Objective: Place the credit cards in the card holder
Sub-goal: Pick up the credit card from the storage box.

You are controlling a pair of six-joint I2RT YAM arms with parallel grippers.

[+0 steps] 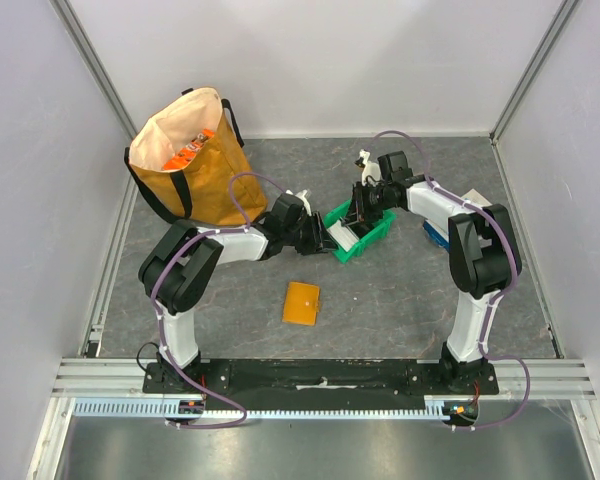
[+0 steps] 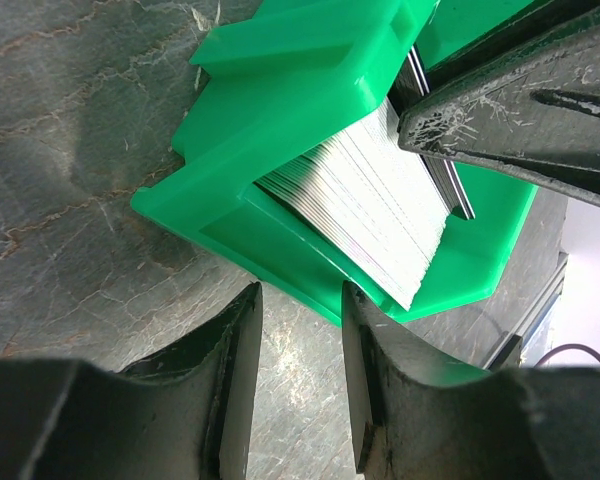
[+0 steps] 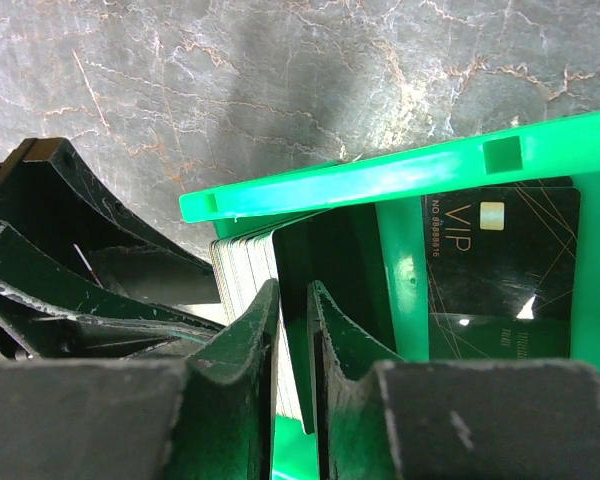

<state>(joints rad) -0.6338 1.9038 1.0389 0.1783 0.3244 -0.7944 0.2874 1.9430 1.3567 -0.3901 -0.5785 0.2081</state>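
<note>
The two arm bases (image 1: 180, 372) sit bolted on the black plate at the table's near edge. Just beyond them, the card holder (image 1: 302, 303), a small flat orange folding wallet, lies closed on the grey marbled tabletop (image 1: 380, 310), alone and well apart from both grippers.

Farther in, the arms meet at a small green plastic bin (image 1: 375, 232). The left gripper (image 2: 300, 300) hovers just outside the bin's near corner. Its black fingers are spread with only bare tabletop between them, and it holds nothing.

The credit cards are inside the bin. A thick stack of thin white rectangular cards (image 2: 370, 200) stands on edge, with a few black ones behind it. One black card with gold "VIP" lettering (image 3: 500, 260) lies flat against the bin's wall.

The right gripper (image 3: 292, 295) reaches down into the bin. Its fingers are drawn close together on either side of a black card at the back of the stack. I cannot tell whether they actually pinch it.

Farthest back, on the left, a big orange-yellow fabric tote bag with black handles (image 1: 195, 170) stands open, with orange items inside.
</note>
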